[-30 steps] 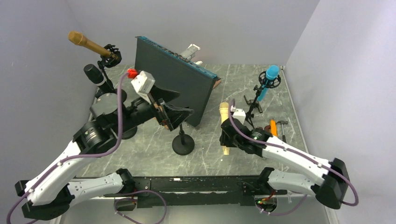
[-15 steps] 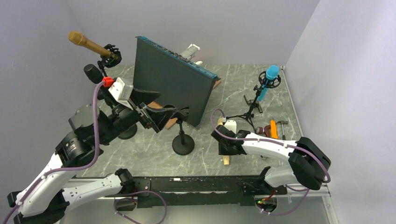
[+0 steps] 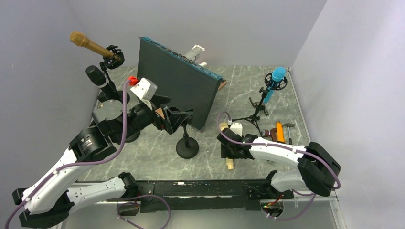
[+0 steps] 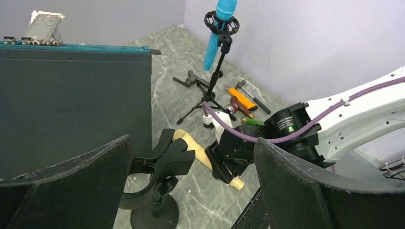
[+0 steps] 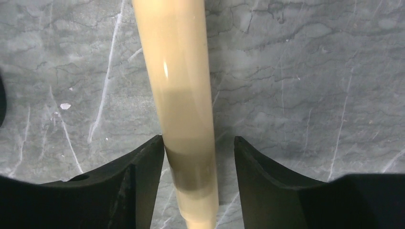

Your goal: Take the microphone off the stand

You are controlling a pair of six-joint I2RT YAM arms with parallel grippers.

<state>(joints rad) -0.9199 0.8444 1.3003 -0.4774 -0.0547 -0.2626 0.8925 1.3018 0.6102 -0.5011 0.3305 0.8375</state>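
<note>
The cream microphone [image 4: 198, 149] is now seen lying flat on the table [image 3: 157, 160], just to the right of the stand [image 3: 187, 148] and close to its round base. One second ago it was held up above the table by the right gripper [image 5: 198, 143], also to the right of the stand. Half a second ago it had already been brought down low.

In the right wrist view the microphone is laid on the marble between the two fingers [image 5: 138, 181]. Its body is touched by one finger, while a strip of table is visible between the body and the other finger. The grip is therefore judged to be released.

The clip [image 4: 174, 157] at the top of the stand is seen empty in the left wrist view. The left gripper [image 3: 184, 118] is placed at the clip with its fingers spread wide on both sides of it, and nothing is grasped. Half a second ago this arm was drawn back to the left of the stand; it has since been brought near again.

From this the removal itself is judged to be done: the microphone is out of the clip and is set down beside the stand. Only the withdrawing of the right arm is thought to remain. Care may be needed so that the microphone is not rolled by the touching finger.
</note>
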